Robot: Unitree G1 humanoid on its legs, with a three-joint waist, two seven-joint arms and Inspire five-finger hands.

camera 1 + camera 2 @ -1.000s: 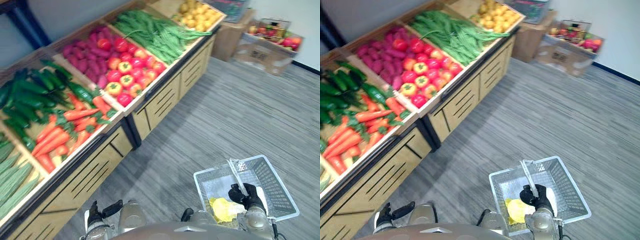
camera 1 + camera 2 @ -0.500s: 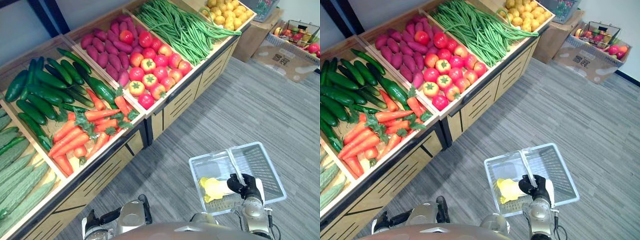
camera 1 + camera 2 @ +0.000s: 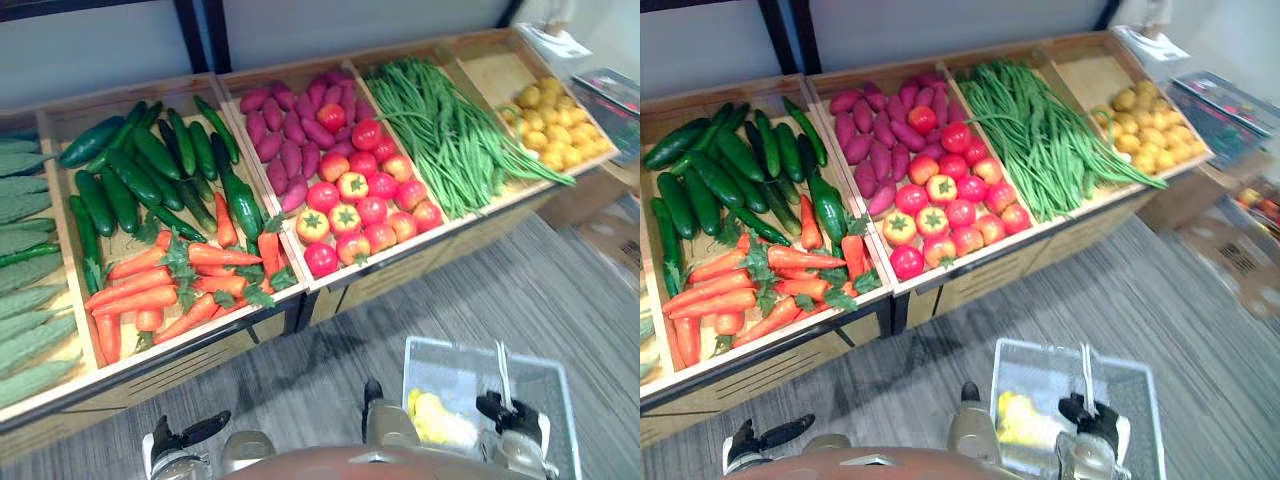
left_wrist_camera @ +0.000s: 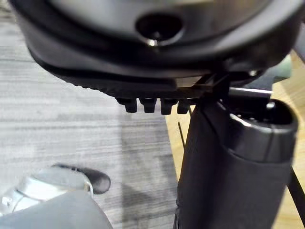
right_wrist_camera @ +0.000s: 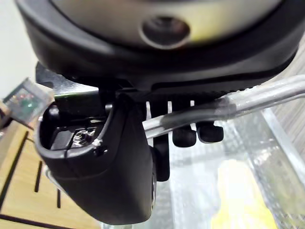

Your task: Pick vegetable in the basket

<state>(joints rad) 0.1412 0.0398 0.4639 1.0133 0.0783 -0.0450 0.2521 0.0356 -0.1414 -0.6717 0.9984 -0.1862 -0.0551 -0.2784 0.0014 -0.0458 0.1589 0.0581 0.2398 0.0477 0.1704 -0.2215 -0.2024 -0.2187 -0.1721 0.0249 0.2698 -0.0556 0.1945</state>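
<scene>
- Progress looks partial: one pale yellow vegetable point(image 3: 435, 420) already lies inside the clear mesh-walled basket point(image 3: 450, 345), carried low over the grey floor point(image 3: 300, 390).
- Carrying it, the right robot hand point(image 3: 505, 412) has fingers curled round the thin metal handle point(image 5: 238, 107).
- Opposite, the left robot hand point(image 3: 178, 440) hangs low, fingers relaxed and apart, holding nothing.
- Ahead, the wooden desk point(image 3: 120, 385) carries orange carrots point(image 3: 170, 290), dark green cucumbers point(image 3: 130, 170), red tomatoes point(image 3: 360, 210) and long green beans point(image 3: 450, 130).
- Remaining, I judge: reach the free robot hand to a compartment, grasp a piece and drop it in.

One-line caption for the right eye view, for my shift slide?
Right hand grips the handle of the clear basket, yellow vegetable inside, facing a stand of carrots, tomatoes and beans.
</scene>
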